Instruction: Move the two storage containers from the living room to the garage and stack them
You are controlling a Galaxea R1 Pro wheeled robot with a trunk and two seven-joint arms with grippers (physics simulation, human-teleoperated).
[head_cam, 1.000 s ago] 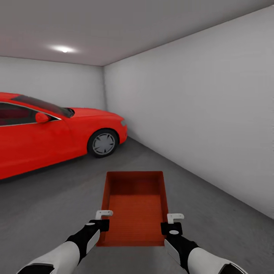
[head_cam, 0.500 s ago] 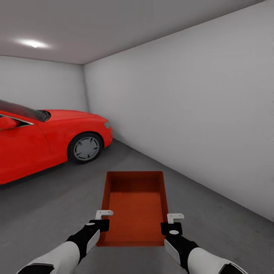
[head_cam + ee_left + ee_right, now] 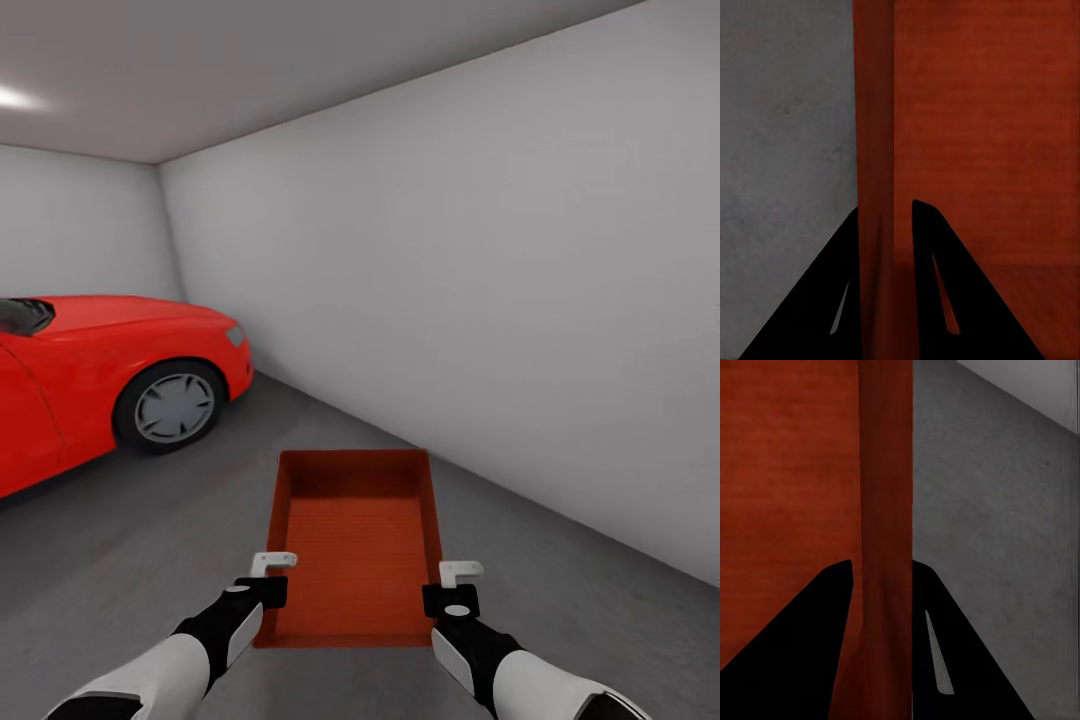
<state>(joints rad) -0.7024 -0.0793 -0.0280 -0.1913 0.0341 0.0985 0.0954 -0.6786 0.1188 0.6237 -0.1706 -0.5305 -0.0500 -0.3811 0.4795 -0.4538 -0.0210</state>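
Head view: one orange-red storage container (image 3: 355,545) is carried in front of the robot, open top up, long axis running near to far, held level above the dark grey garage floor (image 3: 130,560). Left tool (image 3: 268,578) grips the container's left wall near the near corner; right tool (image 3: 455,588) grips the right wall at the matching spot. Left wrist view: left tool (image 3: 886,225) has its two dark fingers (image 3: 937,285) narrow, one on each side of the container wall (image 3: 877,150), clamped on it; the ribbed container bottom lies on the inner side, grey floor (image 3: 787,150) on the outer. Right wrist view: right tool (image 3: 883,577) likewise pinches the opposite wall (image 3: 885,472) between its fingers (image 3: 802,637), with floor (image 3: 997,525) beyond. Surroundings: a plain white wall (image 3: 480,300) runs along the right, from near to the far corner; a red car (image 3: 110,370) stands at far left, front wheel (image 3: 173,407) showing.
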